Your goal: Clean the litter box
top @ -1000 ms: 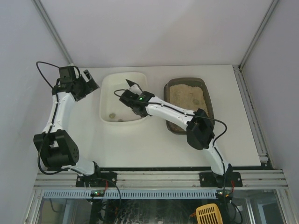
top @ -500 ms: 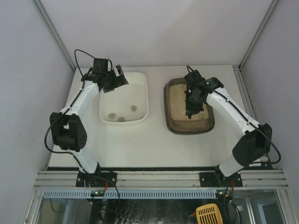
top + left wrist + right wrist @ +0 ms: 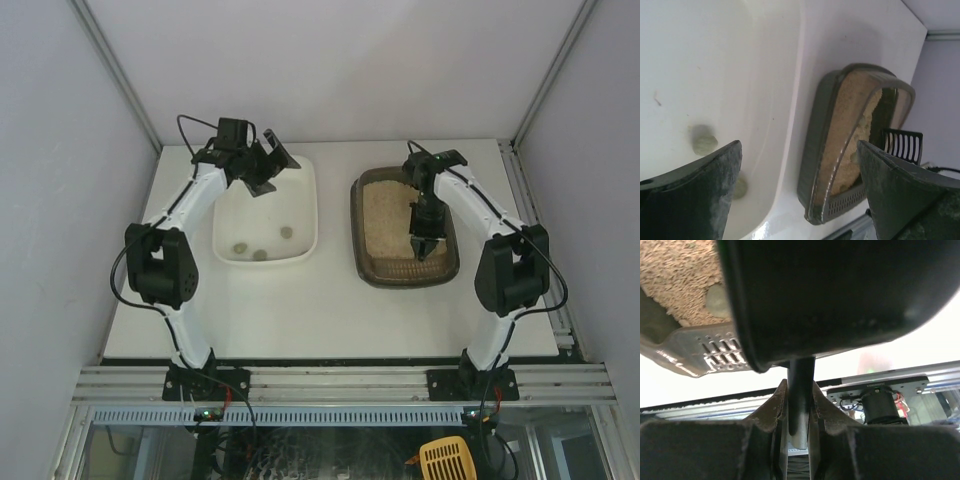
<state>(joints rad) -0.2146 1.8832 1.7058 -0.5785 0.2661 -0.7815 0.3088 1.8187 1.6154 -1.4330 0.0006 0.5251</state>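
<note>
Brown-grey litter box [image 3: 357,222] at the table's right, seemingly mid-sift, scoop [image 3: 420,247] handle pinched in right gripper [image 3: 801,405], left gripper [image 3: 797,147] spread over white tub [image 3: 312,215]; next, probably digging under the clump [image 3: 717,300] and lifting level.

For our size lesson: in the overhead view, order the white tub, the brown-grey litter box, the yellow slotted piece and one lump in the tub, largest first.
1. White rectangular plastic tub and dark brown-grey plastic litter box: too alike to rank.
2. Yellow slotted plastic piece, partly cut off.
3. Small grey-green lump.
</note>
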